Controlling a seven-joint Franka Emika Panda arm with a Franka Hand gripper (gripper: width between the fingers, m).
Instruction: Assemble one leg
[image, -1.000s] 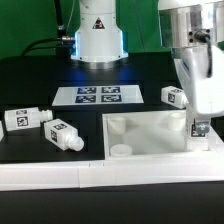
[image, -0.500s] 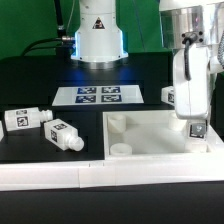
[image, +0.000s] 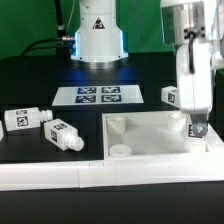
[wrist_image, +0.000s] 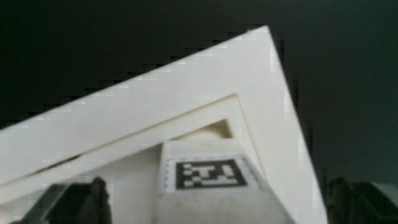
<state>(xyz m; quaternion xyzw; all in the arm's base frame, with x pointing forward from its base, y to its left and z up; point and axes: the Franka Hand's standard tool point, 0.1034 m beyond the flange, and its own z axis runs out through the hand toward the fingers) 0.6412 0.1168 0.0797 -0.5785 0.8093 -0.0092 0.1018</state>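
Leg (image: 197, 128) upright between my open fingers, sitting at panel's (image: 150, 135) far corner on exterior view's right; 2 spare legs (image: 45, 124) on bench (image: 40, 85).

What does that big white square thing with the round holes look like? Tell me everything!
The big white panel is a square, tray-like piece that looks like smooth plastic. It has a raised rim and a sunken middle, with round sockets at its corners; two show clearly on the exterior view's left. It lies flat on the black table, its front edge against a white bar. The gripper is down at its corner on the exterior view's right, where the wrist view shows a tagged leg.
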